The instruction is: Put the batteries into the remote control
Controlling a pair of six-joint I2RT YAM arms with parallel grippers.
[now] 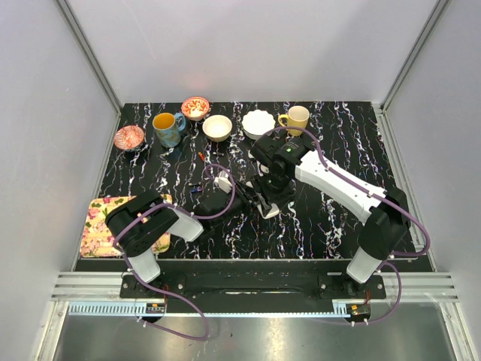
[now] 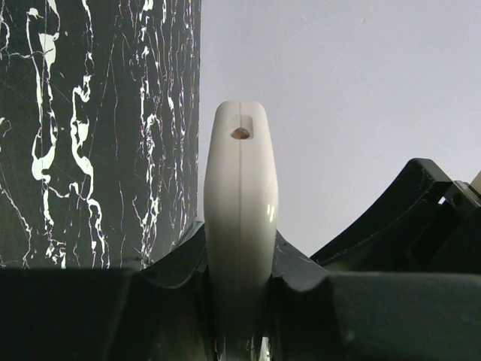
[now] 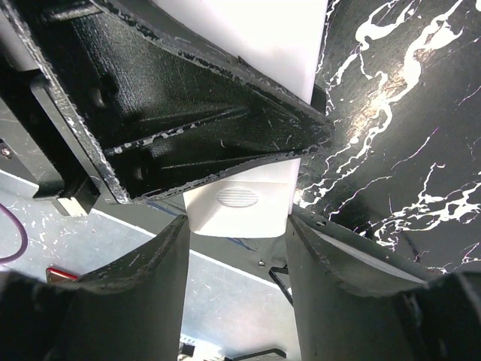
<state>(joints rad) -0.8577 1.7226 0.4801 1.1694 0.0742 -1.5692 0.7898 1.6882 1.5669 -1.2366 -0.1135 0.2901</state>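
Nearest the arm bases, a flowered tray (image 1: 98, 226) lies at the near left corner of the black marbled table (image 1: 338, 150), partly under the left arm. Just beyond it, the left gripper (image 2: 240, 252) is closed tight on the remote (image 2: 240, 173) and holds it above the table. In the left wrist view the white slab stands edge-on between the fingers, its rounded end with a small hole sticking out past them. The right gripper (image 3: 237, 226) meets it from the other side, about mid-table. Its jaws are roughly half open and sit against both edges of the remote's end, the one with a small ribbed oval on it (that ribbed part looks like the back cover, and a seam shows just above the oval). One black finger of the left gripper crosses over the remote in the right wrist view. The batteries are too small to pick out with any certainty. Along the far edge stand a red patterned bowl (image 1: 129, 137), a blue mug (image 1: 167, 128), a second red bowl (image 1: 195, 107), a cream bowl (image 1: 217, 127), a white scalloped bowl (image 1: 258, 122) and a yellow mug (image 1: 296, 119).
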